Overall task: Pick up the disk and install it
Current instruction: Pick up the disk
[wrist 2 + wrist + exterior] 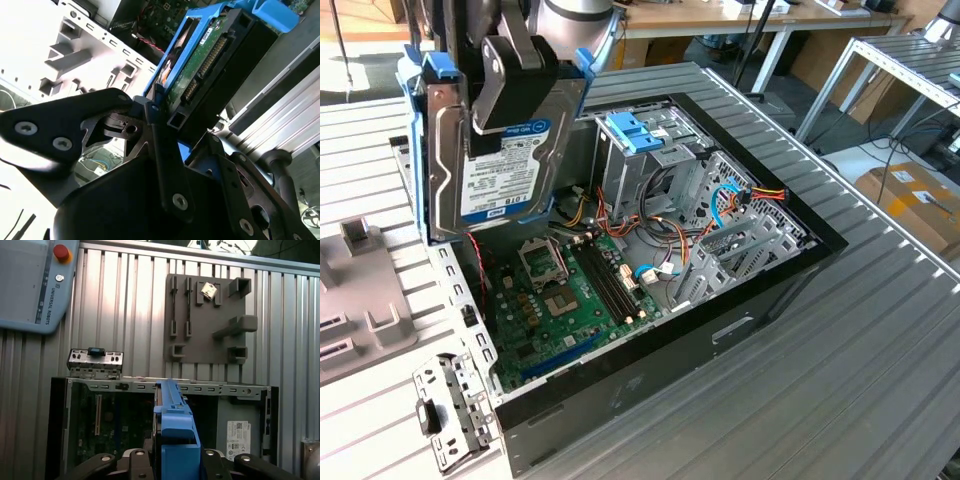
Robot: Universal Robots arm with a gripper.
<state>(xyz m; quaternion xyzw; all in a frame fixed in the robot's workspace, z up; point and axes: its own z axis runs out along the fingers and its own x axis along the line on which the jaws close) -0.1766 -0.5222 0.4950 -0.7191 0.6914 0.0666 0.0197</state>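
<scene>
My gripper (510, 95) is shut on the disk (485, 165), a dark hard drive with a white and blue label and bright blue carrier rails. It hangs on edge above the open computer case (770, 300), over the end at the exterior view's left. In the second wrist view the disk (210, 55) shows its green circuit board and connector, clamped between the black fingers (150, 107) of the gripper (167, 112). In the first wrist view the disk's blue rail and end tab (175, 425) rise from the gripper (175, 460).
The case holds a green motherboard (560, 290), coloured cables and a metal drive cage topped by a paler blue bracket (632, 130). A metal port plate (445, 410) and a grey fixture plate (205, 315) lie on the ribbed table. A pendant with a red button (30, 285) lies beyond.
</scene>
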